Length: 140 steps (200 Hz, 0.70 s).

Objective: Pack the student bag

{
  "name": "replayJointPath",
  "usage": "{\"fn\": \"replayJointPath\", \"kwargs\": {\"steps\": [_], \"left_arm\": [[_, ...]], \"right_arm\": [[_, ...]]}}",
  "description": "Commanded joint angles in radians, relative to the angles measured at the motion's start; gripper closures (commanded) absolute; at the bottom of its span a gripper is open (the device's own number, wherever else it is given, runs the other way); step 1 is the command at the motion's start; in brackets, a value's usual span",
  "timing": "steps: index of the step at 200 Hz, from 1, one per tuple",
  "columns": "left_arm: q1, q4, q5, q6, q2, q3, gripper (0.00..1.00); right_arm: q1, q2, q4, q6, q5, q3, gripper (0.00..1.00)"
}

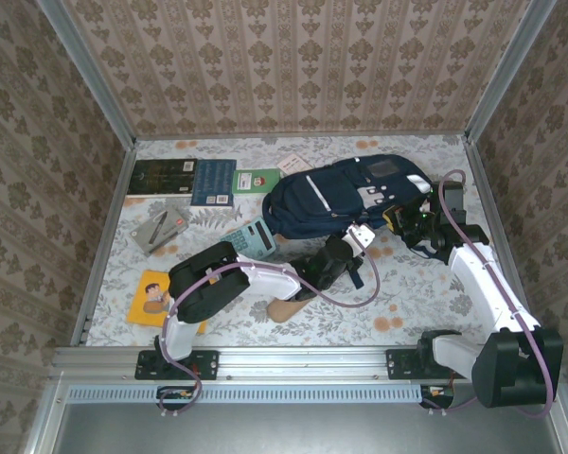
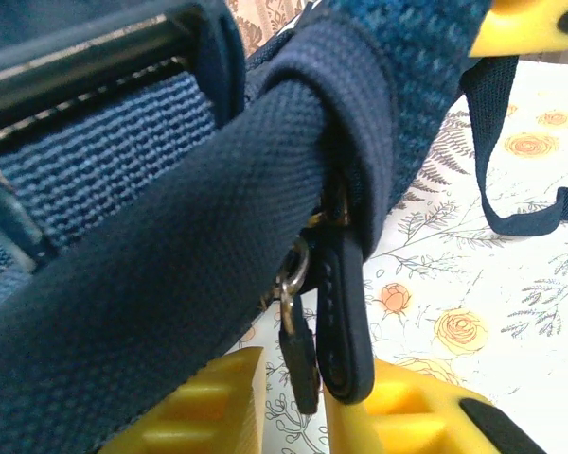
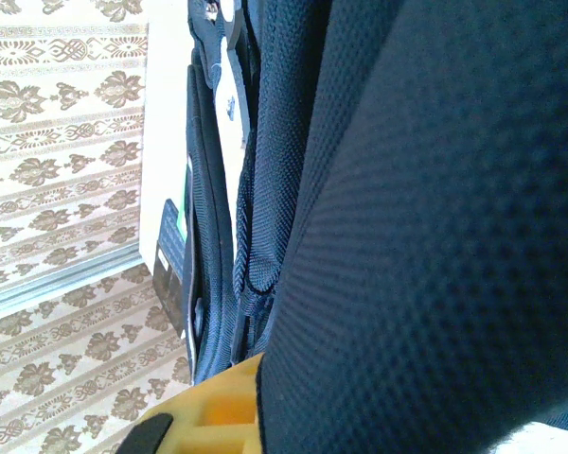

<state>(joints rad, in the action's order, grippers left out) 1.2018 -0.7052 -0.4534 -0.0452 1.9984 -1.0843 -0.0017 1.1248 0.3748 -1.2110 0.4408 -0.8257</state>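
Two student bag [image 2: 170, 265] zipper pulls [image 2: 346, 331] between left gripper [image 2: 303, 388] fingers [image 2: 402, 421], possibly loose.

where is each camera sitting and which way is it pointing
Top external: above and behind the bases, looking down on the table; left arm and right arm reach up-frame to the student bag.
Left wrist: on the left arm, facing along its yellow fingers at the bag's zipper pulls hanging between them.
Right wrist: on the right arm, close against the bag's fabric; one yellow finger at the bottom, patterned wall to the left.
Shared: all three see the bag; top and left wrist also share the flowered table.
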Motion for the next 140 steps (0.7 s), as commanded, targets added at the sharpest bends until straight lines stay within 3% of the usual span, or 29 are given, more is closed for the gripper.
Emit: {"fn": "replayJointPath", "kwargs": {"steps": [1,37,52,63,140], "left_arm": [[-0.005,-0.089,-0.028,-0.03,-0.057,-0.01,0.74],[-0.005,-0.091,-0.034,-0.047,-0.067,-0.016,0.77],[-0.005,-0.088,-0.041,-0.048,-0.069,-0.016,0.94],[-0.005,-0.088,-0.045,-0.044,-0.073,-0.01,1.0],[-0.028,0.002,-0.064,0.067,-0.164,0.107,1.0]], "right_arm": [[0.022,-0.03,0.024,-0.01,0.053,0.0,1.0],[0.025,-0.03,0.024,-0.008,0.05,0.005,1.0],[0.026,-0.031,0.026,-0.009,0.049,0.006,1.0],[0.026,-0.033,0.028,-0.008,0.049,0.007,1.0],[0.007,-0.026,0.041,0.027,0.031,0.0,1.0]]}}
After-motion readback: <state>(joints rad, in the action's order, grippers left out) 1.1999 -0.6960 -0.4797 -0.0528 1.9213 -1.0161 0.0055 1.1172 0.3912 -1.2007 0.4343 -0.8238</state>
